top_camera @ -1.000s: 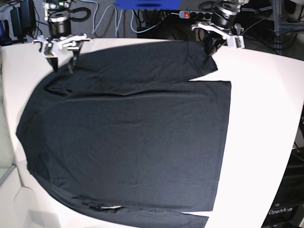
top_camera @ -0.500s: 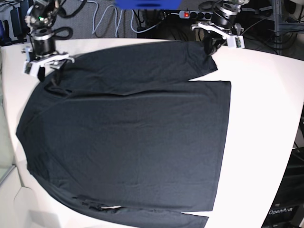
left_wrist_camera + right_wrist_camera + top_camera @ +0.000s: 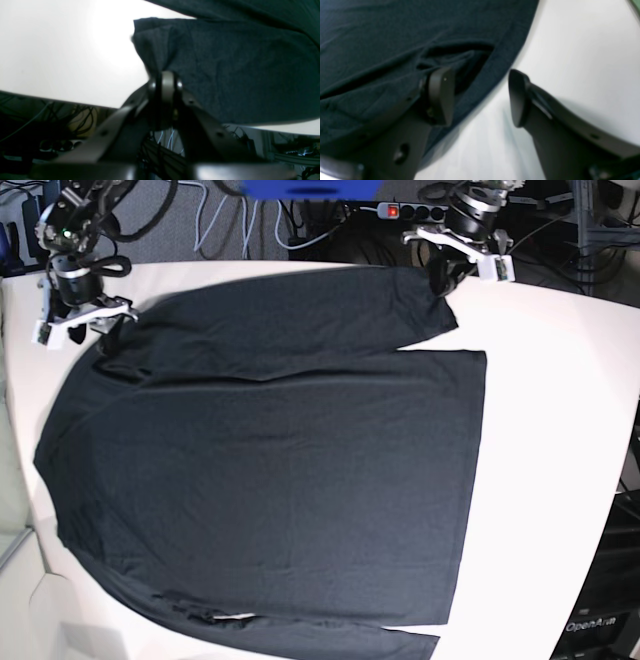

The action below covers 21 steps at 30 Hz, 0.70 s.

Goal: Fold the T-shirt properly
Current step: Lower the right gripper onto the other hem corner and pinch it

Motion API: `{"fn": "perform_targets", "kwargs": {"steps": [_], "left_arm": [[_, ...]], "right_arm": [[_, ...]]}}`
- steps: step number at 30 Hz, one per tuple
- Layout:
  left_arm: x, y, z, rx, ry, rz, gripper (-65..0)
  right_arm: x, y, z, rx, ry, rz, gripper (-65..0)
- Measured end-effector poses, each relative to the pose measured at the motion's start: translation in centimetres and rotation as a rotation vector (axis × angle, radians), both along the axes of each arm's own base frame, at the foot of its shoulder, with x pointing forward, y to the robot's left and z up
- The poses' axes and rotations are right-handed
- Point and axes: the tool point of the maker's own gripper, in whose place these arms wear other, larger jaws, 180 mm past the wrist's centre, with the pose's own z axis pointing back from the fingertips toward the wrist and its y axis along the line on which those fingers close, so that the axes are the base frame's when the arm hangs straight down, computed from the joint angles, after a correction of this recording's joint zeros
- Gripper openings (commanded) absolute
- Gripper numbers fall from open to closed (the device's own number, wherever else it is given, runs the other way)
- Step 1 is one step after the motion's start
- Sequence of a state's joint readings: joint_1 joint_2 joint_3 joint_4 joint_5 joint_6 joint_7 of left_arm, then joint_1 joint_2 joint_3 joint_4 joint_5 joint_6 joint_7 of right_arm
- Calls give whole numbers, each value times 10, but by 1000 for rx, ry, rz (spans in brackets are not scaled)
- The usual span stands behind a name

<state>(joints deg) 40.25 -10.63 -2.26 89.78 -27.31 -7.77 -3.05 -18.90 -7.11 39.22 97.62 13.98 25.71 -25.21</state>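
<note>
The T-shirt (image 3: pixel 270 450) lies spread flat on the white surface (image 3: pixel 560 430). The left gripper (image 3: pixel 166 83) pinches a sleeve corner, jaws clamped; the right gripper (image 3: pixel 477 97), jaws wide, straddles the opposite edge, ungrasped. Next, probably: close there, then fold

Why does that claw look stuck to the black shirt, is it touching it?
Touching. In the left wrist view, the left gripper is pinched shut on a bunched corner of the shirt.

Blown-out white glare, blurred dim wrist views
</note>
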Motion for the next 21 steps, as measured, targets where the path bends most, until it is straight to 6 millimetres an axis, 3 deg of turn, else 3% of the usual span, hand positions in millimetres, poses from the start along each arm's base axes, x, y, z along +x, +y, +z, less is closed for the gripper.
{"fn": "perform_targets", "kwargs": {"steps": [7,21], "left_arm": [[0,0,0,0,0,0,-650],[0,0,0,0,0,0,-650]], "right_arm": [[-10,7,-24,54,51,-12,-296],[2,9,-25,70,32,-15,-300]]}}
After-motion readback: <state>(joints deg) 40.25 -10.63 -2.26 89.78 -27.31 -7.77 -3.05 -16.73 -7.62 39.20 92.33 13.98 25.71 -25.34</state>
